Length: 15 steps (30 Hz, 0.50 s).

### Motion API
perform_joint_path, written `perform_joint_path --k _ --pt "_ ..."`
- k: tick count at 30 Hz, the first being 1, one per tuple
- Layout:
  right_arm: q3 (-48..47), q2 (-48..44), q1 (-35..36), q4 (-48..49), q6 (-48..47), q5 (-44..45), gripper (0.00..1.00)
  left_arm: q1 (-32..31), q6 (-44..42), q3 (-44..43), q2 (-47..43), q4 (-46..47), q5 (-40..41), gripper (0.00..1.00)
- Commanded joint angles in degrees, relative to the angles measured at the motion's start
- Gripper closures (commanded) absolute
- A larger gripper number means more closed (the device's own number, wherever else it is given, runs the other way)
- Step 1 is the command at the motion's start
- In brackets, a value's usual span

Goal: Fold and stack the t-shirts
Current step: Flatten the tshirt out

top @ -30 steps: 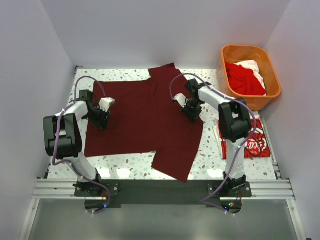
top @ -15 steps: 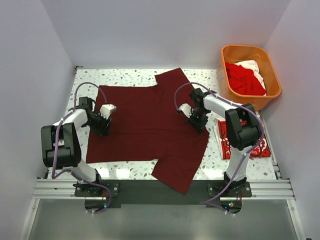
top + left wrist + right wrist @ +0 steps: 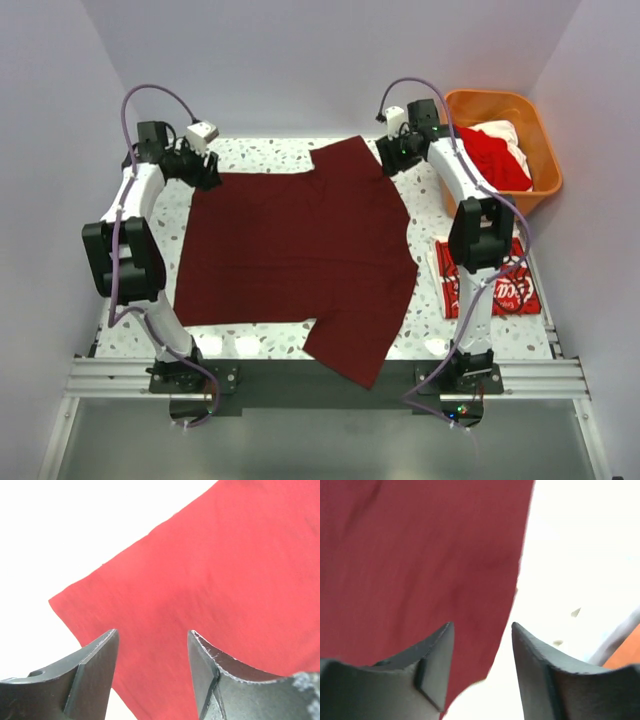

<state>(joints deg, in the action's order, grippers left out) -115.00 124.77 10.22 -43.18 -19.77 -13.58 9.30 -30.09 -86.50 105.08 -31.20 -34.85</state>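
At the far left of the counter (image 3: 262, 152), the left jaws stand released and empty over the far-left corner of the dark maroon t-shirt (image 3: 300, 240), which lies spread flat mid-counter. The right jaws, likewise released and empty, hover at its far-right edge. Right of it lies a folded red Coca-Cola t-shirt (image 3: 512, 292). Red and white shirts (image 3: 488, 158) sit in the orange basket (image 3: 548, 150).

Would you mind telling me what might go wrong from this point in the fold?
1. The maroon t-shirt has its near sleeve lying over the table's front edge; a pull could bunch it or drag it off.
2. The right arm's fingers, apart above the cloth's far edge, work close to the orange basket and might bump it.
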Motion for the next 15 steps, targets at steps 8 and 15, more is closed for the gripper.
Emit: perform_joint_path --k 8,15 --pt "-16.6 18.2 -1.3 22.0 18.2 1.5 0.45 1.6 11.3 -11.2 12.2 17.1 -0.6 0.37" --pt "-21.8 25.2 -1.2 30.5 21.0 2.2 0.50 3.0 12.9 -14.7 17.5 16.6 0.2 0.37"
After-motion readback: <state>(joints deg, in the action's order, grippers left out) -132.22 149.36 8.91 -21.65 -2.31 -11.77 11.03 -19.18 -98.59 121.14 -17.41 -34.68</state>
